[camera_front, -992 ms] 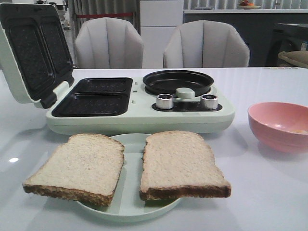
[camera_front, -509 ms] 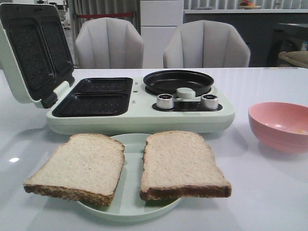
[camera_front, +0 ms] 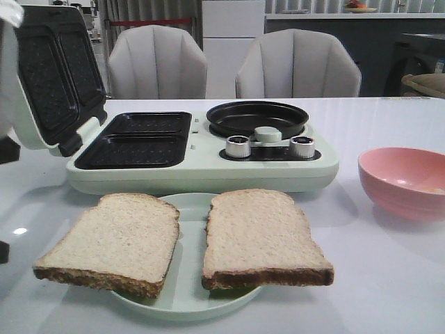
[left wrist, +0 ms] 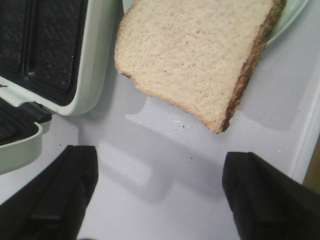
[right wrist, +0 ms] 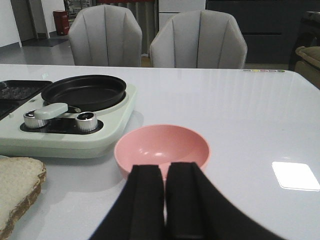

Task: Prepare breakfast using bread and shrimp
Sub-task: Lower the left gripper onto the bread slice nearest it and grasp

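Two slices of bread lie on a pale green plate point(camera_front: 186, 305) at the table's front: the left slice point(camera_front: 115, 240) and the right slice point(camera_front: 261, 236). My left gripper point(left wrist: 160, 167) is open above bare table, just short of the left slice point(left wrist: 195, 60), with both black fingers point(left wrist: 60, 195) wide apart and nothing between them. My right gripper point(right wrist: 164, 172) is partly open and empty, right in front of the pink bowl point(right wrist: 162, 145). I cannot make out the shrimp; the bowl's near inside is hidden by the fingers.
The pale green breakfast maker point(camera_front: 201, 170) stands behind the plate, its lid point(camera_front: 49, 76) open to the left, a black pan point(camera_front: 257, 118) and two knobs on its right half. The pink bowl point(camera_front: 407, 181) sits at the right. Part of my left arm point(camera_front: 5, 149) shows at the left edge.
Parts of my left arm have come into the front view at its left edge. The bread, plate, bowl and breakfast maker have not moved.
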